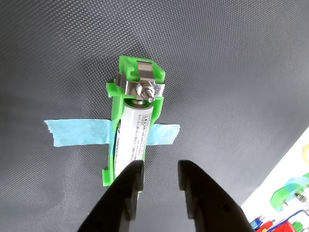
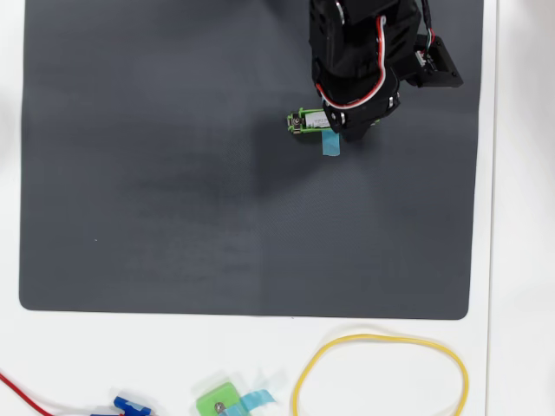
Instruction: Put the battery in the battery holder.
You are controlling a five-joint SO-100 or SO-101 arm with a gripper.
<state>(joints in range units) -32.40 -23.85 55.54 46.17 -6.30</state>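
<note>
The silver-white battery (image 1: 136, 131) lies lengthwise inside the bright-green battery holder (image 1: 129, 72), its top end against the metal screw clip. A light-blue tape strip (image 1: 77, 133) crosses under the holder on the dark mat. My gripper (image 1: 161, 175) hangs just above the holder's near end. Its black fingers (image 1: 129, 186) stand apart with mat showing between them, and nothing is held. The left finger covers the battery's near end. In the overhead view the holder (image 2: 303, 120) sticks out left from under the black arm (image 2: 364, 61), which hides the gripper.
The dark grey mat (image 2: 173, 191) lies on a white table. Below the mat are a small squarish green piece with blue tape (image 2: 220, 402), a yellow loop of cable (image 2: 381, 340), a blue part (image 2: 132, 406) and a red wire (image 2: 17, 389).
</note>
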